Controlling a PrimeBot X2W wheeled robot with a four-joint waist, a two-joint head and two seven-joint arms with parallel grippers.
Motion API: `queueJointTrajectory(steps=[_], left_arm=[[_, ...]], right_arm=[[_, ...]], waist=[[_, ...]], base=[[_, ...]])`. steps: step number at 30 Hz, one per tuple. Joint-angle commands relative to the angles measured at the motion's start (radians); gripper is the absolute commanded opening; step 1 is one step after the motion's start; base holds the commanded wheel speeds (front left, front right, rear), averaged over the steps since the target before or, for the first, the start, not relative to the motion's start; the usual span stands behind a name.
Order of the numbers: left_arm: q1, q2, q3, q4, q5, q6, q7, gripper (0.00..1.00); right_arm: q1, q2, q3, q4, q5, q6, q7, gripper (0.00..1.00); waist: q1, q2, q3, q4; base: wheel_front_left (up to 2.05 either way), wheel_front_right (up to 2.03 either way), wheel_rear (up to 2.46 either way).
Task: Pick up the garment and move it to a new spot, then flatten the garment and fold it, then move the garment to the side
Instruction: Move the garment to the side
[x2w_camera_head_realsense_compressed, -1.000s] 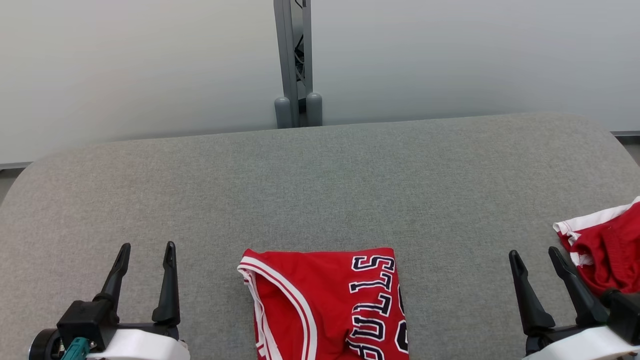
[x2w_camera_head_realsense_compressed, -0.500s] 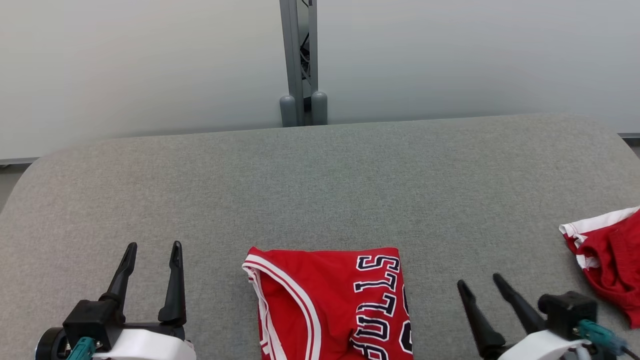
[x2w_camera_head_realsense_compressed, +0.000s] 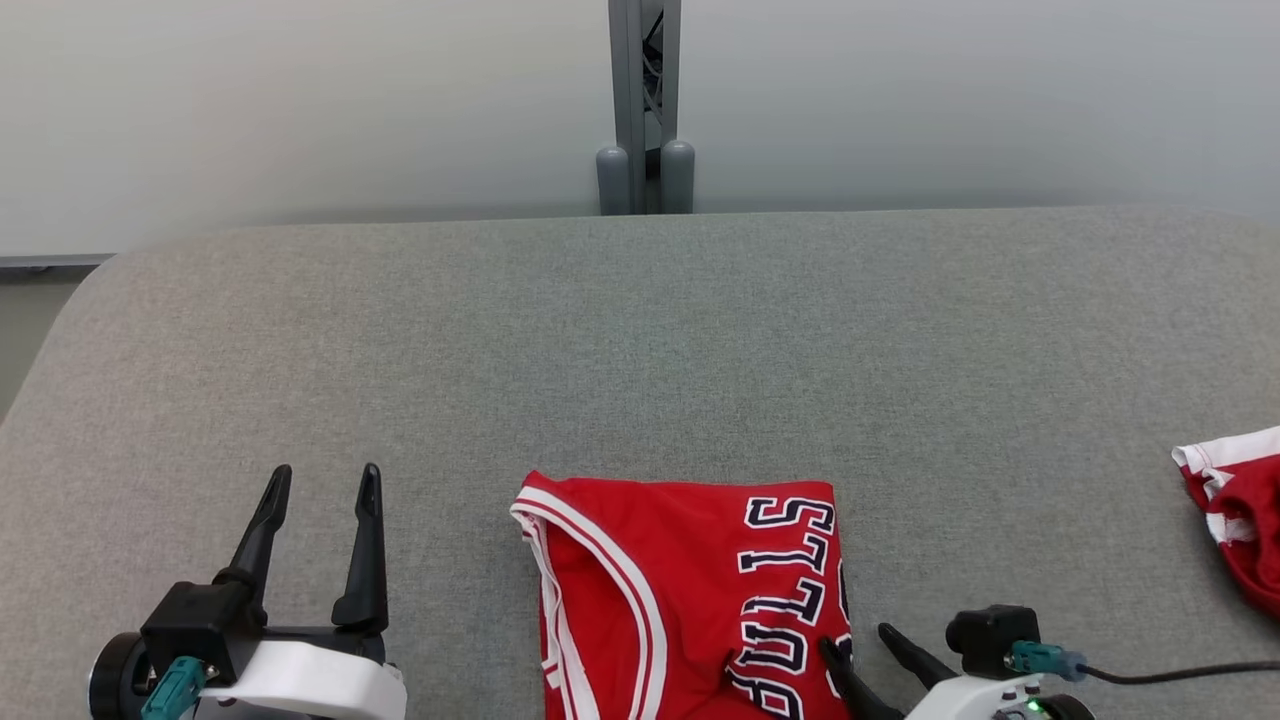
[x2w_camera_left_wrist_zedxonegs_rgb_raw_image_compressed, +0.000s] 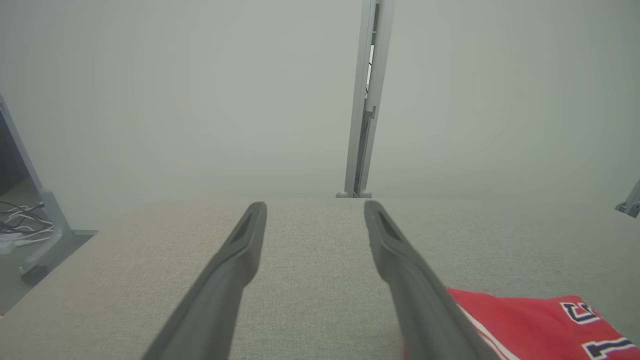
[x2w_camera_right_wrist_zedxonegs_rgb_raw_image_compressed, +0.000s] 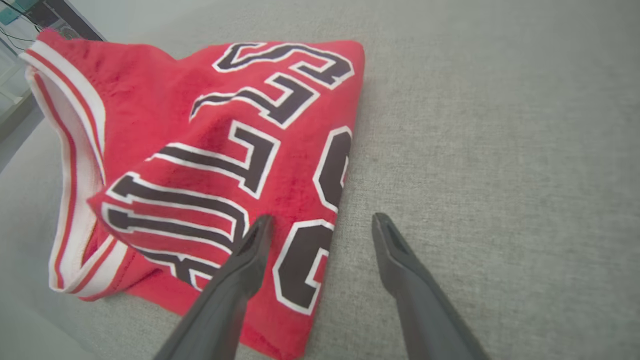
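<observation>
Right tool (x2w_camera_head_realsense_compressed: 857, 642), jaws spread, had swung from lower right to edge of folded Bulls jersey (x2w_camera_head_realsense_compressed: 680, 580); sideways move pending. Left tool (x2w_camera_head_realsense_compressed: 325, 480) likewise spread.

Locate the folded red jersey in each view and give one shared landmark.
Head view: jersey bottom centre, cut by the lower edge.
Left wrist view: jersey in the lower right corner.
Right wrist view: jersey across left and centre.
Shared landmark: the letter S at its far corner.
</observation>
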Motion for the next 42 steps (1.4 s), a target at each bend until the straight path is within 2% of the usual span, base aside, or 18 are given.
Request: queueJointTrajectory(steps=[1,2,3,4,10,18,24,34,39,42], left_arm=[[-0.021,-0.003,0.001,0.009,-0.001,-0.009,-0.007,1.00],[-0.024,-0.003,0.002,0.011,-0.001,-0.010,-0.009,1.00],[-0.028,-0.005,0.002,0.014,-0.001,-0.012,-0.011,1.00],[-0.030,-0.006,0.002,0.016,0.000,-0.014,-0.011,1.00],[-0.042,-0.010,0.008,0.025,-0.002,-0.019,-0.018,1.00],[-0.042,-0.012,0.018,0.028,-0.002,-0.026,-0.026,1.00],[-0.059,-0.010,0.018,0.015,0.008,-0.033,-0.030,1.00],[-0.118,0.016,0.004,-0.023,0.033,-0.046,-0.012,1.00],[-0.163,0.036,-0.006,-0.044,0.053,-0.057,0.011,1.00],[-0.206,0.047,-0.015,-0.053,0.063,-0.070,0.030,1.00]], right_arm=[[-0.049,0.003,0.029,0.069,0.037,0.000,-0.020,1.00],[-0.067,0.004,0.040,0.089,0.049,0.000,-0.030,1.00],[-0.082,0.004,0.052,0.110,0.061,0.000,-0.034,0.62],[-0.094,0.004,0.062,0.129,0.072,0.000,-0.037,0.00],[-0.133,-0.009,0.051,0.181,0.101,0.000,-0.089,0.00],[-0.092,-0.114,-0.042,0.070,0.069,-0.001,-0.096,0.00],[-0.061,-0.159,-0.121,-0.063,0.003,0.000,-0.061,0.00],[-0.062,-0.217,-0.252,-0.266,-0.112,0.000,-0.014,0.00],[-0.135,-0.226,-0.297,-0.295,-0.113,0.000,-0.028,0.00],[-0.233,-0.240,-0.317,-0.256,-0.112,0.000,-0.059,0.00]], waist=[[0.0000,-0.0001,0.015,0.010],[0.0000,-0.0001,0.019,0.011],[0.0000,-0.0001,0.022,0.013],[0.0000,-0.0001,0.025,0.014],[0.0000,-0.0001,0.042,0.014],[0.0000,-0.0001,0.060,-0.048],[0.0000,-0.0001,0.093,-0.125],[0.0000,-0.0001,0.195,-0.293],[0.0000,-0.0001,0.258,-0.365],[0.0000,-0.0001,0.304,-0.394]], base=[[0.00,0.00,0.00],[0.00,0.00,0.00],[0.00,0.00,0.00],[0.00,0.00,0.00],[0.00,0.00,0.00],[0.00,0.00,0.00],[0.00,0.00,0.00],[0.00,0.00,0.00],[0.00,0.00,0.00],[0.00,0.00,0.00]])
